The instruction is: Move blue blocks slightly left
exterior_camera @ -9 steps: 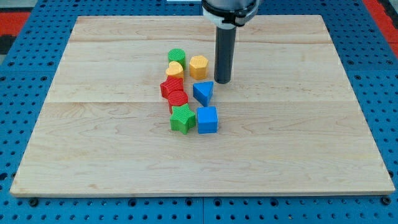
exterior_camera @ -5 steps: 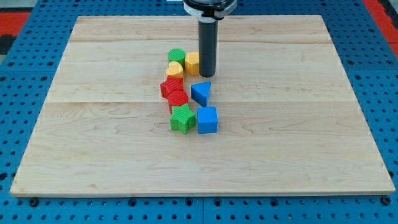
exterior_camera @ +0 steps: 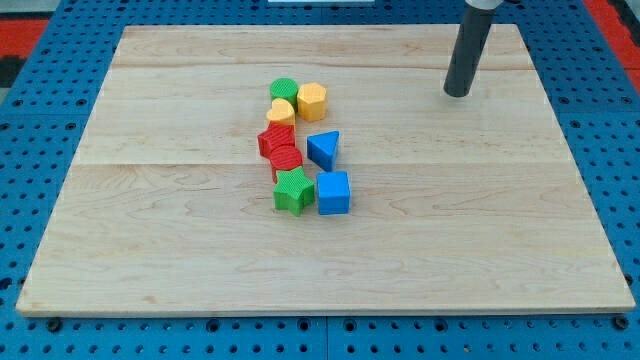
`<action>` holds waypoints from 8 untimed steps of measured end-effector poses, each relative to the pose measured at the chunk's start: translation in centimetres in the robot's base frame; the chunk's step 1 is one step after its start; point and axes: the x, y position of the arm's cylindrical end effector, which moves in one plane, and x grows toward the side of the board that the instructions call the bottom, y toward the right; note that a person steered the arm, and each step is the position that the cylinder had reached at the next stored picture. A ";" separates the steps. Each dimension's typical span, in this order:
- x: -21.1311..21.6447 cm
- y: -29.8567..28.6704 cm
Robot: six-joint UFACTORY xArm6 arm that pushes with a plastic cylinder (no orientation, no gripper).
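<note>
A blue triangular block and a blue cube lie near the middle of the wooden board, the cube below the triangle. My tip stands far up and to the view's right of both, touching no block. The blue triangle sits just right of the red blocks; the blue cube touches the green star.
A green round block, a yellow heart block and a yellow hexagonal block cluster above. Two red blocks and a green star block lie left of the blue ones.
My tip moved left against the yellow hexagonal block, nudging it slightly left, then swung far to the view's right and up. The blue triangle has moved slightly left; the blue cube has not moved.
</note>
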 end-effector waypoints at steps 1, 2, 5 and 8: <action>3.2 -3.5; 7.6 -8.4; 11.8 -12.2; 10.8 -14.1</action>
